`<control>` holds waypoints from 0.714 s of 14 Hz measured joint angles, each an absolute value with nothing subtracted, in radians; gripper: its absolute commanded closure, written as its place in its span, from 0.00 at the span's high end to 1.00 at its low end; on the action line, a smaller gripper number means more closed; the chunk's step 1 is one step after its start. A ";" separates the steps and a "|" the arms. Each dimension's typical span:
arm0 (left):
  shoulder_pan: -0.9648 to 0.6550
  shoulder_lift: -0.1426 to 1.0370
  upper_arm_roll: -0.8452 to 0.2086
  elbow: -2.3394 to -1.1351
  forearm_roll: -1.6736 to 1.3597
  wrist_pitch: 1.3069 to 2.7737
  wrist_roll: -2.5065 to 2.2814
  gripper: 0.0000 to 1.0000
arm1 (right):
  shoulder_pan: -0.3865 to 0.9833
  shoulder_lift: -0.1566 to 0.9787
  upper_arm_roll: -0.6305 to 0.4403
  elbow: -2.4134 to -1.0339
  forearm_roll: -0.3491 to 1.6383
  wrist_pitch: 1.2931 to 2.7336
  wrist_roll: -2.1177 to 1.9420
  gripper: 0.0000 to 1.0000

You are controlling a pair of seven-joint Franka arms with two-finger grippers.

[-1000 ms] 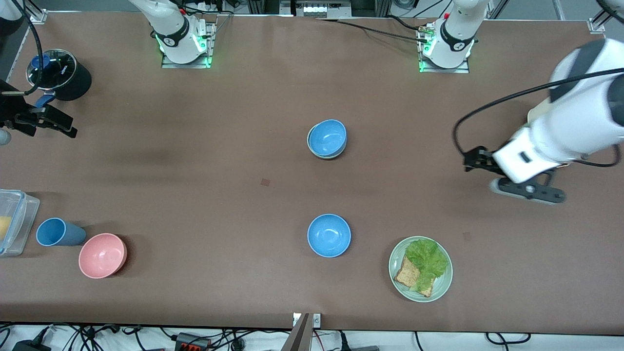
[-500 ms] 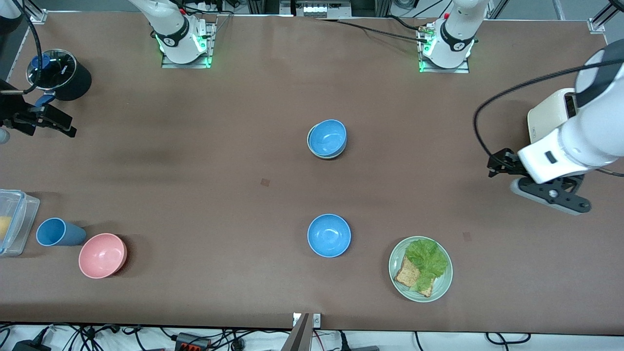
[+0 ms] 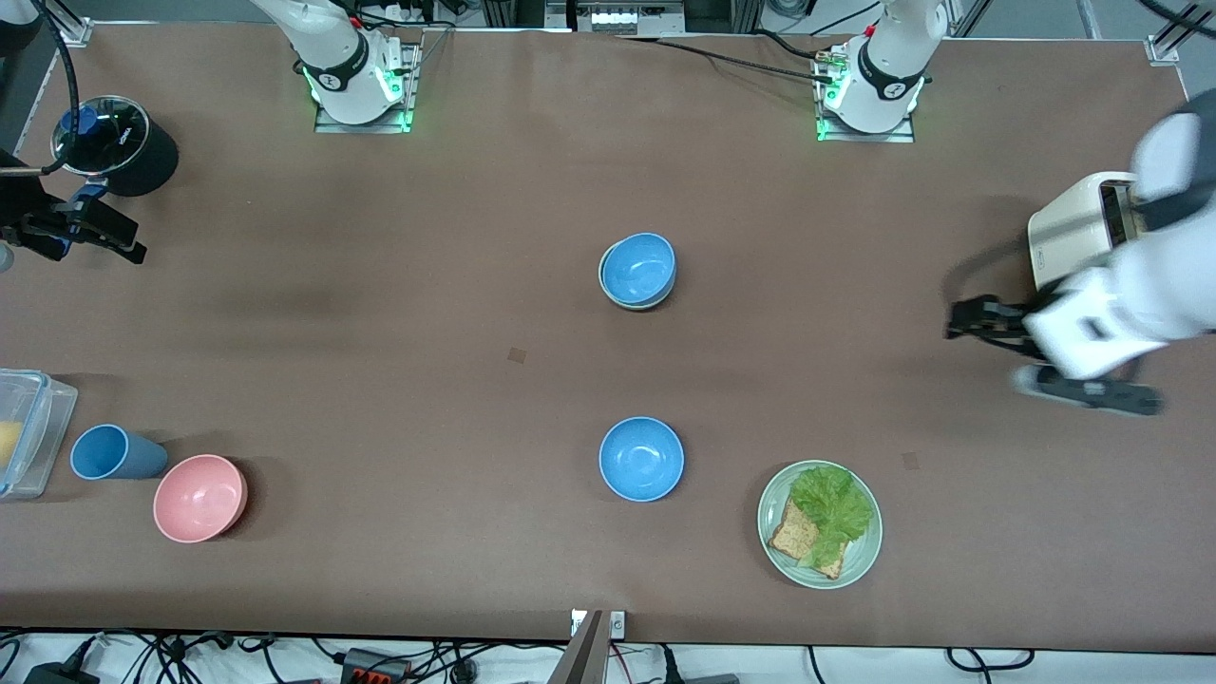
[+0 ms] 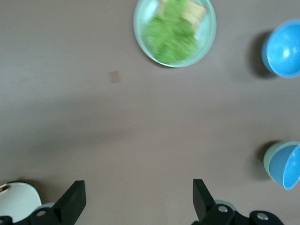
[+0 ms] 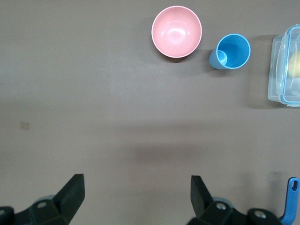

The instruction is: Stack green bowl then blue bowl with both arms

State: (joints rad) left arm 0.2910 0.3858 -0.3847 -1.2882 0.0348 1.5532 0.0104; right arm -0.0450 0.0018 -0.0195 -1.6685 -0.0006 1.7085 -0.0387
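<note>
At mid-table a blue bowl point(image 3: 638, 268) sits nested inside the green bowl point(image 3: 610, 293); only the green rim shows. The left wrist view shows this same pair, green bowl point(image 4: 267, 157) and blue bowl point(image 4: 289, 167). A second blue bowl point(image 3: 641, 459) point(image 4: 283, 47) stands alone, nearer to the front camera. My left gripper point(image 3: 983, 318) point(image 4: 138, 185) hangs open and empty over bare table by the toaster, well away from the bowls. My right gripper point(image 3: 95, 236) point(image 5: 137, 178) is open and empty over the table's right-arm end, beside the black pot.
A pale green plate point(image 3: 866, 546) point(image 4: 138, 21) with lettuce and toast lies near the lone blue bowl. A white toaster point(image 3: 1073, 233) stands by the left gripper. A black lidded pot point(image 3: 114, 144), pink bowl point(image 3: 200, 498) point(image 5: 176, 32), blue cup point(image 3: 112, 452) point(image 5: 230, 51) and clear container point(image 3: 24, 432) stand at the right arm's end.
The left arm has edged slightly further toward its own end of the table, still moving by the toaster. The right gripper has stayed beside the pot. No bowl has moved.
</note>
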 measured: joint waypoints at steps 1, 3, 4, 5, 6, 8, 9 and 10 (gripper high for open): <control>0.279 0.361 -0.331 -1.300 0.020 1.567 0.011 1.00 | -0.045 0.002 -0.020 -1.668 -0.001 1.709 -0.039 1.00; 0.262 0.297 -0.283 -1.367 0.018 1.602 -0.014 1.00 | -0.045 0.002 -0.021 -1.669 -0.001 1.709 -0.039 1.00; 0.249 0.260 -0.269 -1.416 0.018 1.632 -0.025 1.00 | -0.045 0.002 -0.022 -1.669 -0.001 1.709 -0.039 1.00; 0.226 0.222 -0.251 -1.468 0.018 1.660 -0.036 1.00 | -0.046 0.002 -0.022 -1.669 -0.001 1.709 -0.039 1.00; 0.189 0.191 -0.221 -1.511 0.018 1.672 -0.048 1.00 | -0.046 0.002 -0.023 -1.669 -0.001 1.709 -0.039 1.00; 0.080 0.151 -0.111 -1.562 0.018 1.662 -0.066 1.00 | -0.046 0.002 -0.023 -1.669 -0.001 1.708 -0.039 1.00; 0.036 0.144 -0.060 -1.571 0.018 1.658 -0.068 1.00 | -0.046 0.002 -0.023 -1.669 -0.001 1.708 -0.039 1.00; 0.014 0.142 -0.032 -1.575 0.018 1.656 -0.068 1.00 | -0.046 0.002 -0.023 -1.670 -0.001 1.708 -0.039 1.00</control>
